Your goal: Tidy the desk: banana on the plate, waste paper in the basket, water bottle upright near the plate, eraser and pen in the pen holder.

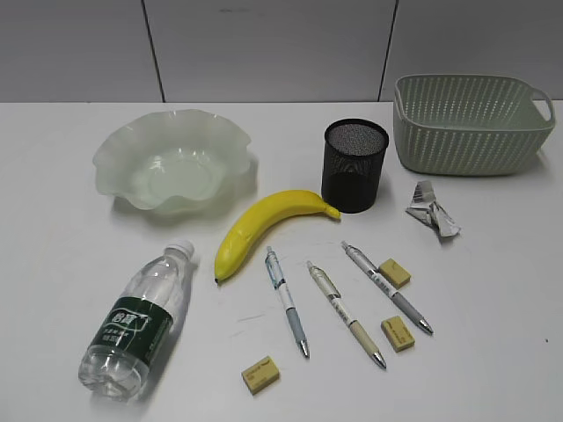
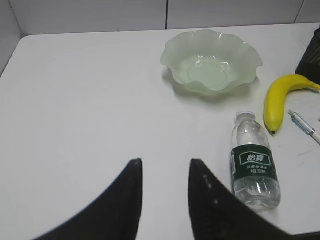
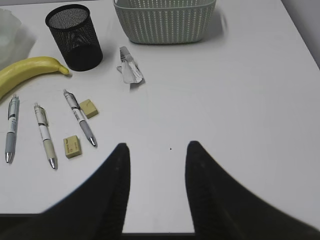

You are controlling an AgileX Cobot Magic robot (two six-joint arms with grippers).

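On the white desk (image 1: 70, 237) the banana (image 1: 264, 229) lies in front of the empty pale-green plate (image 1: 171, 163). The water bottle (image 1: 136, 321) lies on its side at front left. Three pens (image 1: 288, 301) and three yellow erasers (image 1: 395, 272) lie at front centre. The black mesh pen holder (image 1: 354, 164) stands behind them. The waste paper (image 1: 432, 211) lies in front of the grey-green basket (image 1: 471, 123). My left gripper (image 2: 165, 162) is open and empty, left of the bottle (image 2: 254, 160). My right gripper (image 3: 157, 147) is open and empty over bare desk, right of the pens (image 3: 79, 117). Neither gripper shows in the exterior view.
A grey panelled wall (image 1: 264, 44) runs behind the desk. The desk's near edge (image 3: 160, 233) lies just below my right gripper.
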